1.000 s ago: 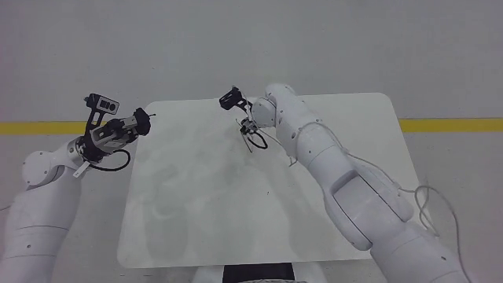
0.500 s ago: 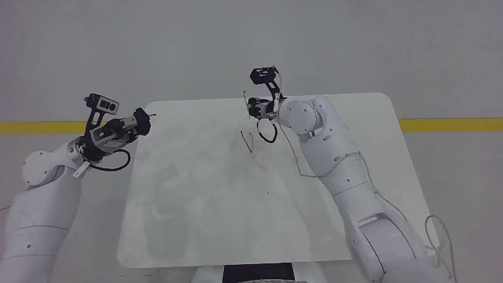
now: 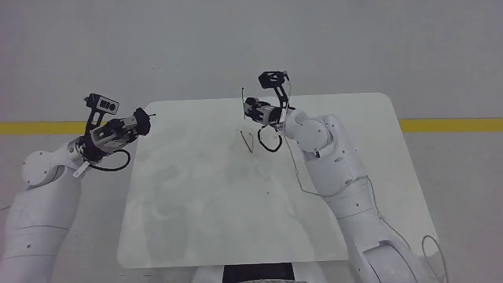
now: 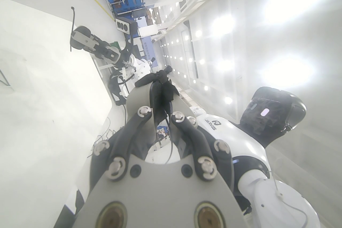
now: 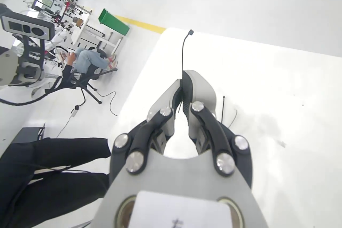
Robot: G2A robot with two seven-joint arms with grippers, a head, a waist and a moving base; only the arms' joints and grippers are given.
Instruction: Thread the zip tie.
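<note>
"While the left gripper (image 3: 143, 121) keeps its place by the far left corner of the table (image 3: 196, 220), what differs?"

"The right gripper (image 5: 182, 86) has turned at the wrist and drawn away from the loose tie (image 5: 223, 108) on the table, straight up."

"And the zip tie (image 5: 183, 52)?"

"The right fingers (image 5: 199, 84) are clamped on its strap. Its head end sticks out well past the fingertips, above the tabletop."

"The left fingers (image 4: 157, 95)?"

"They are pressed together. They pinch something thin and black."
</note>
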